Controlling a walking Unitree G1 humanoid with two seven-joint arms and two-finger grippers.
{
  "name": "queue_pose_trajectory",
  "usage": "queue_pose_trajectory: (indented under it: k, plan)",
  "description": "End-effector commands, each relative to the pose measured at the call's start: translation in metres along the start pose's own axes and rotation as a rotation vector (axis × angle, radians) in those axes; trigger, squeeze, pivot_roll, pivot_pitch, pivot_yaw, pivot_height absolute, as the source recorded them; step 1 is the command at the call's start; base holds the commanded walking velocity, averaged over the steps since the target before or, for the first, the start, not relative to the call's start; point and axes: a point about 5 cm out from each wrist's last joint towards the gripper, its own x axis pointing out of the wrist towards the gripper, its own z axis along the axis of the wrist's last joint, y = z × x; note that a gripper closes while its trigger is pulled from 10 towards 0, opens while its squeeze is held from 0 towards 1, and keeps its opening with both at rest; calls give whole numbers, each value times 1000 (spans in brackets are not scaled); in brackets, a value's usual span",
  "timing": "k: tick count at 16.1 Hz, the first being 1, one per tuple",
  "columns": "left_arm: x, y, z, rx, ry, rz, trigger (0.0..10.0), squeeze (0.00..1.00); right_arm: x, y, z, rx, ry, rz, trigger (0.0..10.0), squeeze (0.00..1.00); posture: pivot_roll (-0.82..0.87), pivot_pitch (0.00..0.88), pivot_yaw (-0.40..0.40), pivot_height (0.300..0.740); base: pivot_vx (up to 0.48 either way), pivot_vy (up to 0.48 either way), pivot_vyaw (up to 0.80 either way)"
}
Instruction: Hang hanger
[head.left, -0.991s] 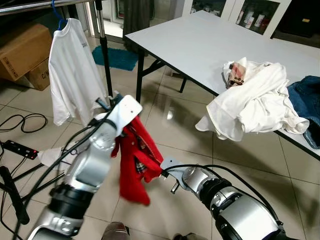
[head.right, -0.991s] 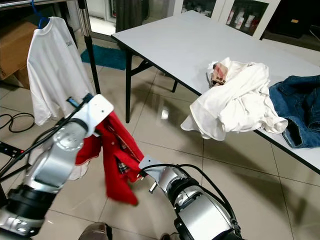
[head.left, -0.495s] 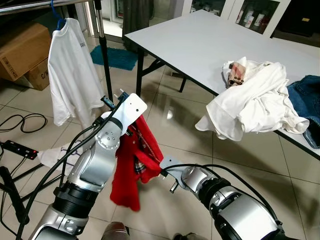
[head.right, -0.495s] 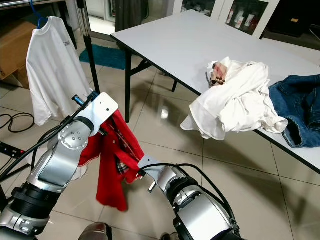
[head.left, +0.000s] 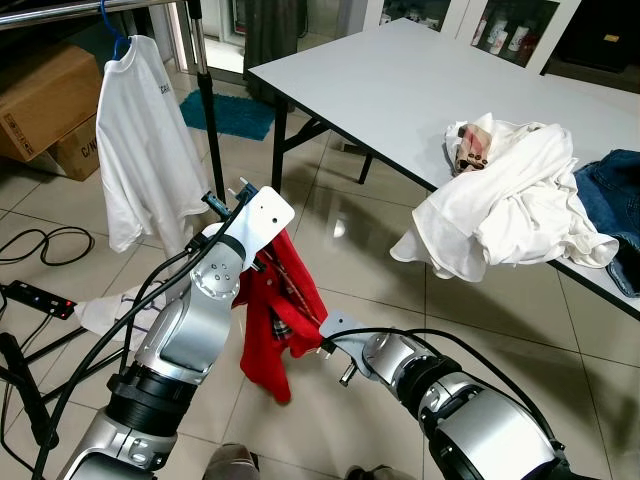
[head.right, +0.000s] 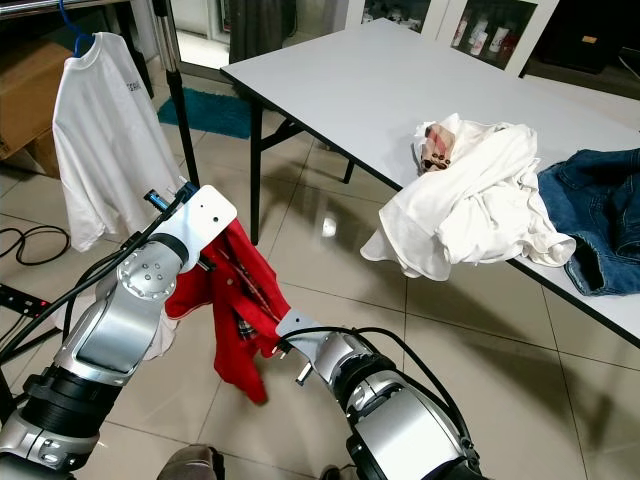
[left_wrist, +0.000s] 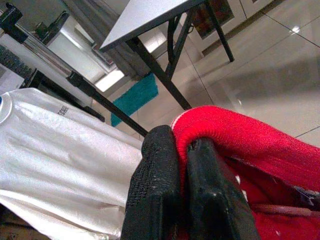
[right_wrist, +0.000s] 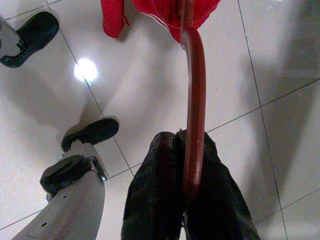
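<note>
Swinging back under the left tool, red garment's hem has drawn in since a moment ago.
Well short of the clothes rack (head.left: 205, 95), red garment (head.left: 275, 325) hangs pinched in left tool (left_wrist: 181, 192); right tool (right_wrist: 187, 197) clamps red hanger (right_wrist: 195, 115), which could slip out.

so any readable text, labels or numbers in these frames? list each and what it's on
White t-shirt on the rack: small dark chest print, too blurred to read.
Cardboard box: dark letters cut off at its edge, not legible.
Bottles in the cabinet: labels too small to read.
No other text visible.
</note>
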Motion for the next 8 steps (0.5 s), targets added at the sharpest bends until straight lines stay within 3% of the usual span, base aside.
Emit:
queue_pose_trajectory:
  k: [1,4,5,6,8]
  plan:
    - [-2,8,16,2,-63,31,10000,0,-1,-3,2,-2,2,-16,10000,0,195,61,-79,740,0,0,0]
    - [-2,8,16,2,-63,31,10000,0,-1,-3,2,-2,2,-16,10000,0,195,61,-79,740,0,0,0]
    - [-1,5,20,-1,-68,26,10000,0,-4,0,14,-40,-24,-19,10000,0,210,58,-80,740,0,0,0]
    - [4,-8,26,-44,-65,-30,10000,0,-6,6,33,-136,-123,-91,10000,0,212,50,-71,740,0,0,0]
    - [5,-14,28,-76,-60,-55,10000,0,-6,8,37,-166,-159,-119,10000,0,212,50,-71,740,0,0,0]
